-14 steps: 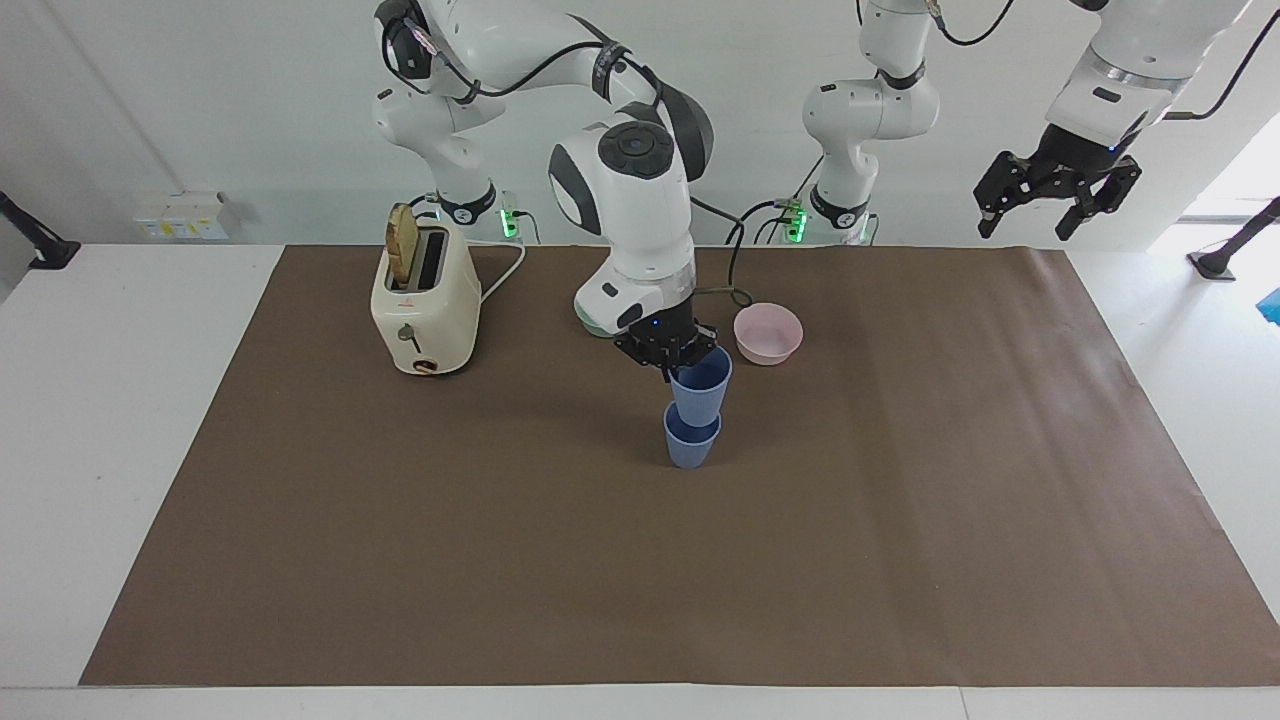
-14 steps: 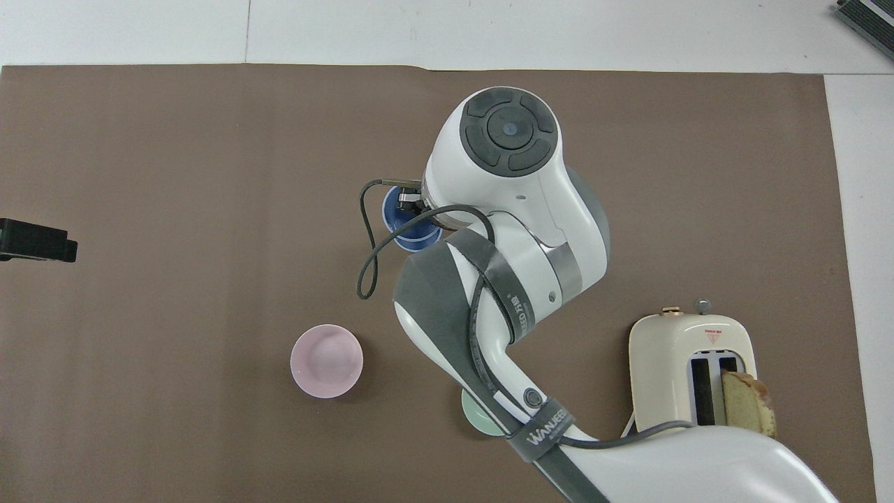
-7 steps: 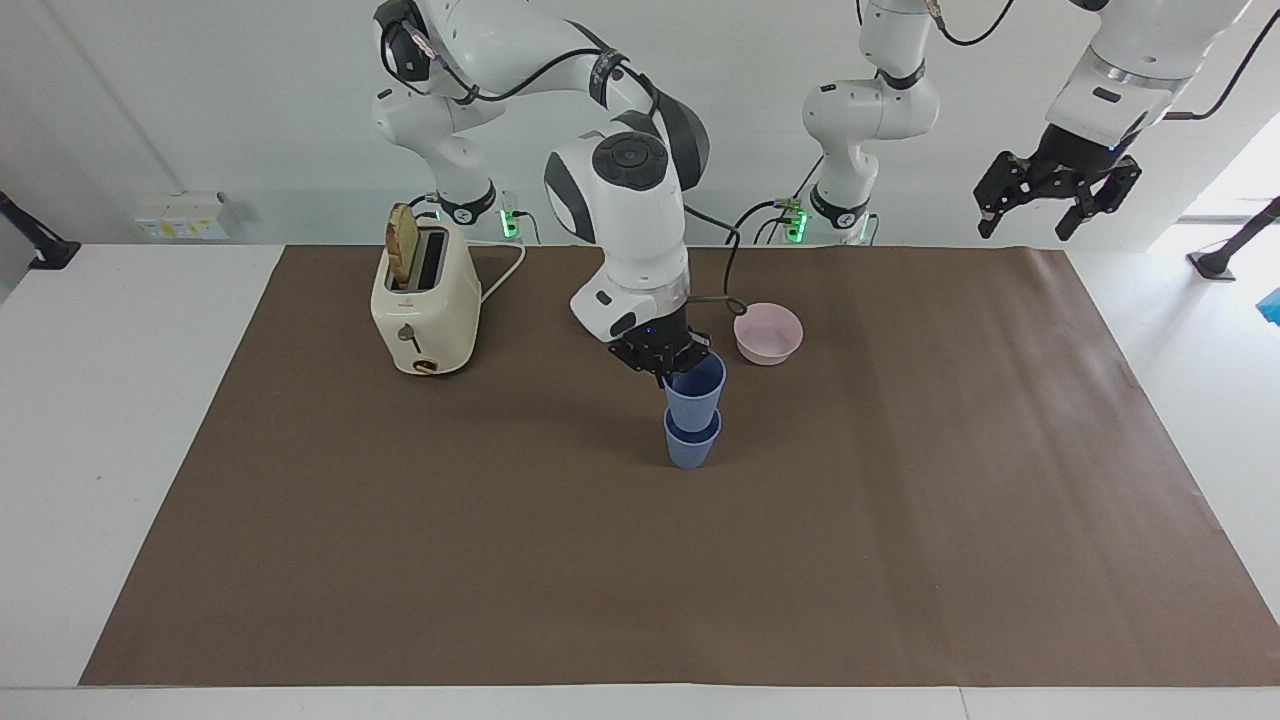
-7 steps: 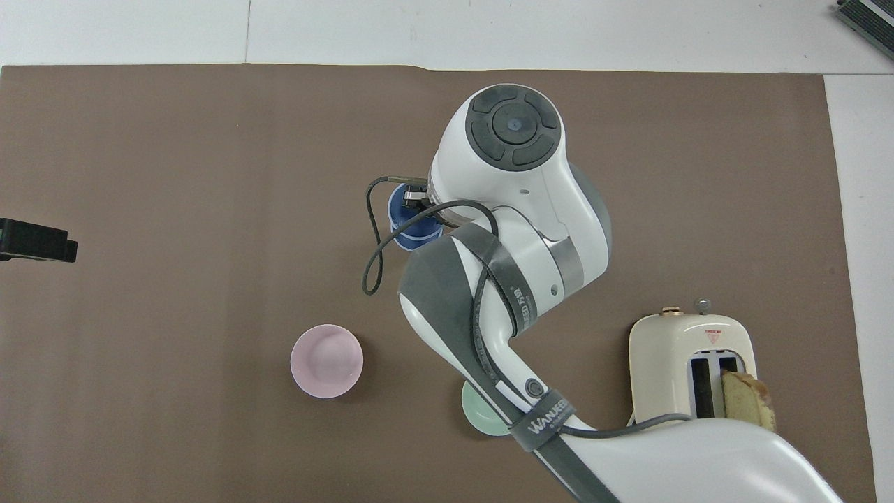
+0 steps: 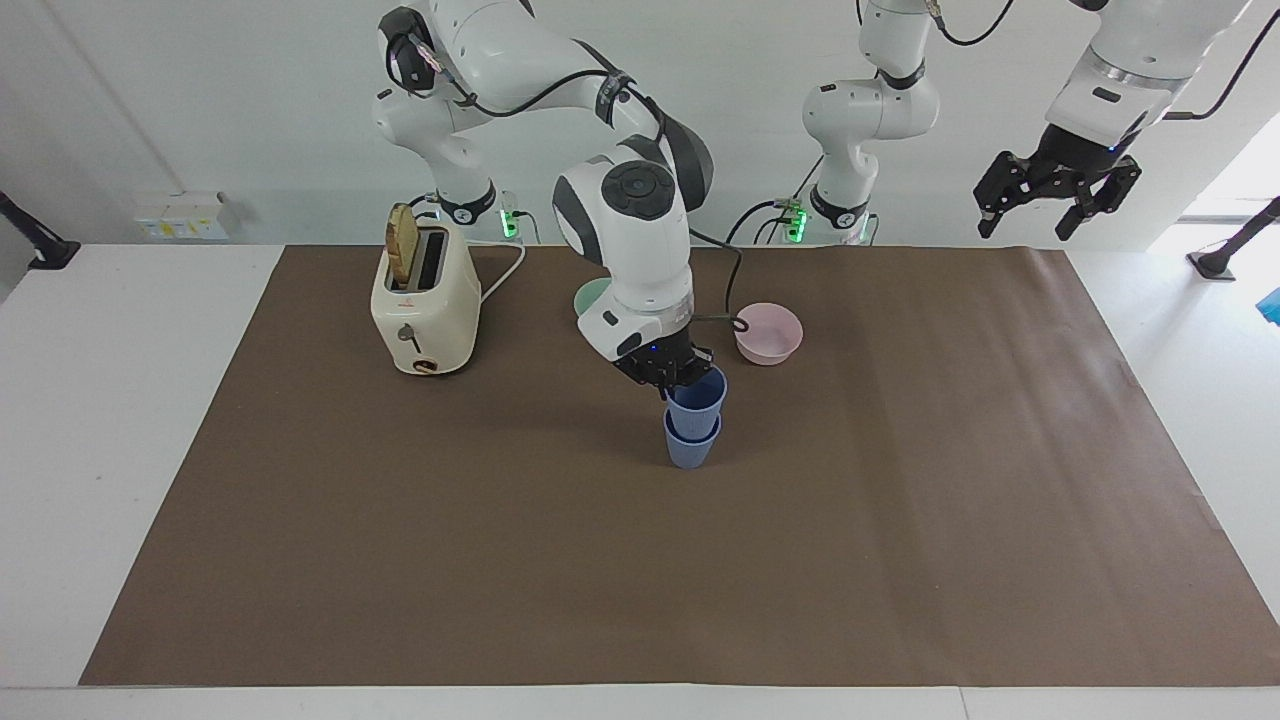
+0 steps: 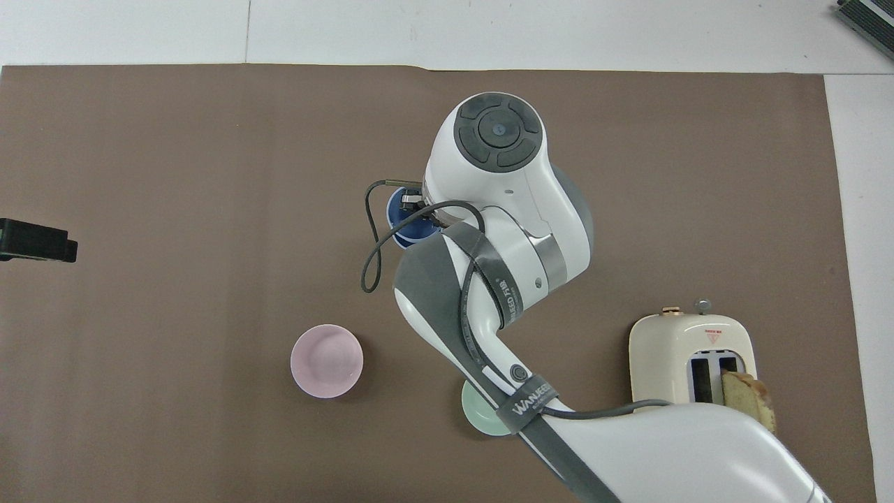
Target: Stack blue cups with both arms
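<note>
Two blue cups stand near the middle of the brown mat. The lower blue cup (image 5: pixel 691 450) rests on the mat. The upper blue cup (image 5: pixel 698 397) sits nested in it, and its rim shows in the overhead view (image 6: pixel 406 225) beside the arm. My right gripper (image 5: pixel 674 378) is shut on the upper cup's rim at the side nearer the toaster; the arm hides most of both cups from above. My left gripper (image 5: pixel 1058 196) is open and empty, held high over the mat's edge at the left arm's end, waiting; it also shows in the overhead view (image 6: pixel 35 239).
A cream toaster (image 5: pixel 425 300) with a bread slice stands toward the right arm's end. A pink bowl (image 5: pixel 768 332) and a pale green bowl (image 5: pixel 591 297) sit nearer the robots than the cups. The brown mat (image 5: pixel 900 560) covers the table.
My right gripper has lowered the upper blue cup deeper into the lower cup, and its wrist has shifted a little. The left arm has not moved.
</note>
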You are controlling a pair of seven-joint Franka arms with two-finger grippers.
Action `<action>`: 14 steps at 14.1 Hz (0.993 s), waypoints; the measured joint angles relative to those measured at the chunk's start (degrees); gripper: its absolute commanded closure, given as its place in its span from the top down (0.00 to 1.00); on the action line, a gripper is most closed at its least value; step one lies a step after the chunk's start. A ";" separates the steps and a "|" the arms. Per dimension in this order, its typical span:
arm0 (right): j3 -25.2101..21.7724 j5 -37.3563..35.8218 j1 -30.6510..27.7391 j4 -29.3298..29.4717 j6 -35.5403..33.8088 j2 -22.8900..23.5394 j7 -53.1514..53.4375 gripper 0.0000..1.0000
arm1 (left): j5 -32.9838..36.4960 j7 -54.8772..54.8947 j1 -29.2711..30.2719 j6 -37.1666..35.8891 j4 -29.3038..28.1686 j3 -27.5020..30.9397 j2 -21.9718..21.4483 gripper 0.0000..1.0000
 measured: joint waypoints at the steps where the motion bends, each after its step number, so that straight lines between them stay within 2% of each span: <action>1: 0.00 0.00 0.00 -0.01 0.00 0.02 0.00 0.00 | 0.00 0.00 0.00 0.00 0.00 0.00 0.00 1.00; 10: 0.00 -0.03 0.00 -2.24 1.68 0.62 0.00 0.00 | 0.00 0.00 0.00 0.00 0.00 0.00 0.00 1.00; 11: 0.00 -0.03 0.00 -2.27 1.71 0.66 0.00 0.17 | 0.00 0.00 0.00 0.00 0.00 0.00 0.00 1.00; 12: -0.01 -0.03 -0.01 -2.32 1.72 0.67 0.00 0.41 | 0.00 0.00 0.00 0.00 0.00 0.00 0.00 1.00; 13: -0.02 -0.03 -0.03 -2.35 1.75 0.67 0.00 0.51 | 0.00 0.00 0.00 0.00 0.00 0.00 0.00 1.00; 14: -0.03 -0.03 -0.04 -2.36 1.76 0.67 0.00 0.56 | 0.00 0.00 0.00 0.00 0.00 0.00 0.00 1.00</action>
